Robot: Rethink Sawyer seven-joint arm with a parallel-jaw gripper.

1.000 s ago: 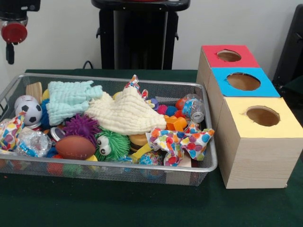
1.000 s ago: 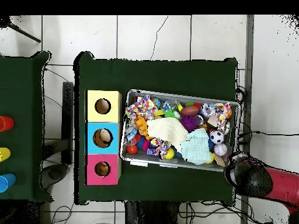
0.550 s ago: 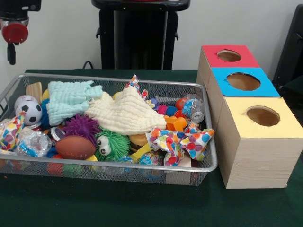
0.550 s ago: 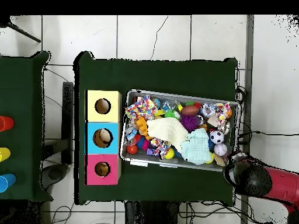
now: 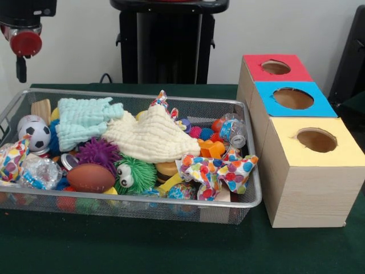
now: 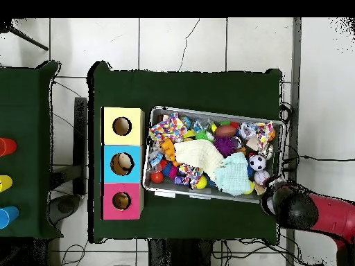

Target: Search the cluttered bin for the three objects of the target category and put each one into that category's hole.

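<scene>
Wire bin (image 5: 251, 194) on green surface (image 5: 114, 251), heaped with toys: soccer ball (image 5: 34, 135), brown football (image 5: 90, 177), green fuzzy ball (image 5: 136, 174), purple spiky ball (image 5: 98, 153), cream cloth (image 5: 153, 136), pale blue cloth (image 5: 82, 120), spotted fabric (image 5: 217, 171). Beside bin, three boxes with holes: red (image 5: 259, 71), blue (image 5: 319, 105), yellow (image 5: 342, 154). Arm's end (image 6: 295, 210) raised over bin's corner near soccer ball; state of jaws cannot be told. Target category not evident.

In the front view the bin (image 5: 251, 194) sits on the worktop (image 5: 114, 251), three holed boxes (image 5: 311, 171) just right of it, toys heaped inside
</scene>
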